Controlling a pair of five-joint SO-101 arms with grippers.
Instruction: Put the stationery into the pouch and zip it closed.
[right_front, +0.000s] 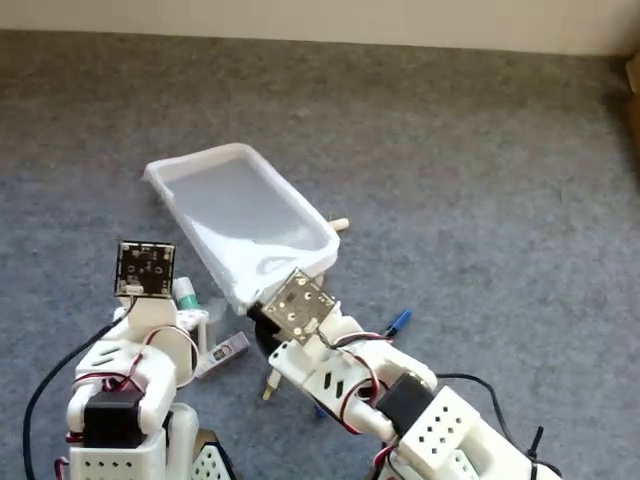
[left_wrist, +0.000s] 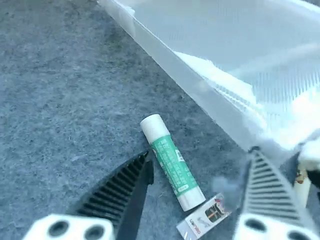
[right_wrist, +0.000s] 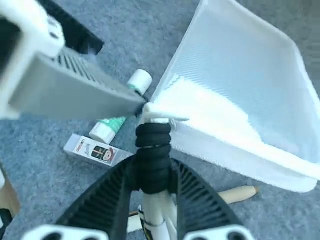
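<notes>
Grey carpet covers the bench (right_front: 480, 150) in the high view. The white mesh pouch (right_front: 240, 215) lies at centre frame and the two arms rise from the lower edge. The right pincer (right_front: 290, 312) sits at the pouch's lower corner, and a blue pen (right_front: 397, 322) and a pencil (right_front: 339, 224) lie loose to the pouch's right. In the left wrist view, the left pincer (left_wrist: 201, 159) hangs with its jaws spread wide over a green glue stick (left_wrist: 172, 162), not touching it, with a small labelled box (left_wrist: 205, 217) just beside the stick. In the right wrist view, the right pincer is clamped on the pouch's corner, and a white pen (right_wrist: 152, 150) lies on the carpet below. To do this step well, the pouch's corner likely needs holding steady while the left pincer works. Print on the glue stick's label is too small to read, as is that on the box's sleeve, which bears a small cartoon figure.
</notes>
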